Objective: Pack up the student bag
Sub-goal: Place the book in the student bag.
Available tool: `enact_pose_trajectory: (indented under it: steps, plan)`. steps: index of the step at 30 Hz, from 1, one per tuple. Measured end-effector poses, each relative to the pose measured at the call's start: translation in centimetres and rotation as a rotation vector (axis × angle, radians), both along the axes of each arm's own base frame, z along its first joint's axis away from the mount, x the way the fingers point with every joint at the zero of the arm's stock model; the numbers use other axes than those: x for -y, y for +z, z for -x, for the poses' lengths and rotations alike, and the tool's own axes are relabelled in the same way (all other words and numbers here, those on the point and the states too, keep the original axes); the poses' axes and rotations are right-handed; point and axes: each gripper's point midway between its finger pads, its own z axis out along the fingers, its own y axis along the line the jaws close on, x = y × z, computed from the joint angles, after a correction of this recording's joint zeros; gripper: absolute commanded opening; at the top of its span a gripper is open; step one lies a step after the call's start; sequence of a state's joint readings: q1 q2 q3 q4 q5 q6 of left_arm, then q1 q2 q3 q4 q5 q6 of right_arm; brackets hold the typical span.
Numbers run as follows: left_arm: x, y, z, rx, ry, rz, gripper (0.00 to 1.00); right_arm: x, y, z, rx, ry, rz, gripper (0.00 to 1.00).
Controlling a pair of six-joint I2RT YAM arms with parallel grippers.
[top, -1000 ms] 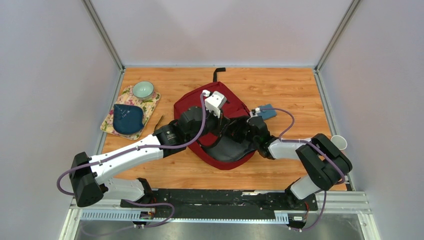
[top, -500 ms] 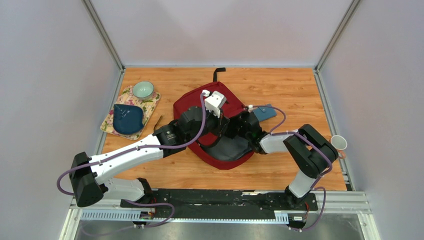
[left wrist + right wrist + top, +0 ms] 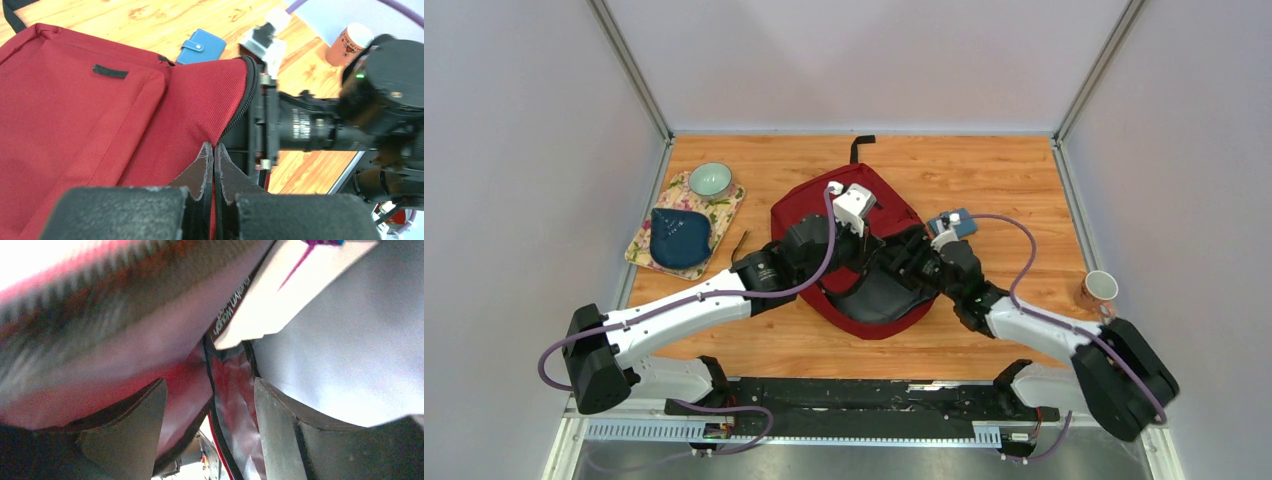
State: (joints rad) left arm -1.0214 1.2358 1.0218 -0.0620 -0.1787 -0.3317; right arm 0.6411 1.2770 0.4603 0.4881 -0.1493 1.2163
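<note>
The dark red student bag [image 3: 799, 213] lies in the middle of the table, its mouth turned toward the arms. My left gripper [image 3: 214, 150] is shut on the red fabric beside the black zipper and holds that edge of the bag [image 3: 100, 100] up. My right gripper [image 3: 209, 385] reaches into the mouth and stands open, with only red lining and black piping between its fingers. Just beyond its fingertips, inside the bag, lies a white flat thing [image 3: 280, 295] with white lettering on a dark strip along its edge, apart from both fingers. In the top view the right gripper [image 3: 902, 268] is mostly hidden in the opening.
A small blue wallet [image 3: 954, 222] lies right of the bag. A printed cup [image 3: 1100, 288] stands near the right edge. At the left, a floral mat [image 3: 729, 205] carries a green bowl [image 3: 710, 180] and a dark blue pouch [image 3: 678, 236].
The right gripper has opened inside the bag. The right arm's elbow has swung out toward the near right, uncovering the cup. The left arm has held still.
</note>
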Motion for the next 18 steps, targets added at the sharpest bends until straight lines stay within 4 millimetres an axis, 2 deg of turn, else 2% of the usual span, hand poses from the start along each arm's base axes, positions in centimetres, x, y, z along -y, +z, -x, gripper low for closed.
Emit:
enact_pose_trajectory:
  steps: [6,10,18]
  plan:
    - [0.0,0.0,0.0,-0.004,-0.001,0.002,0.0,4.2,0.8,3.1,0.038,-0.052,0.098,0.68]
    - [0.4,-0.5,0.1,-0.013,-0.011,-0.002,0.0,7.8,0.7,5.0,0.035,-0.139,0.165,0.69]
    - [3.0,-4.6,0.8,-0.091,-0.072,-0.053,0.0,15.2,2.1,6.8,0.107,-0.387,0.253,0.72]
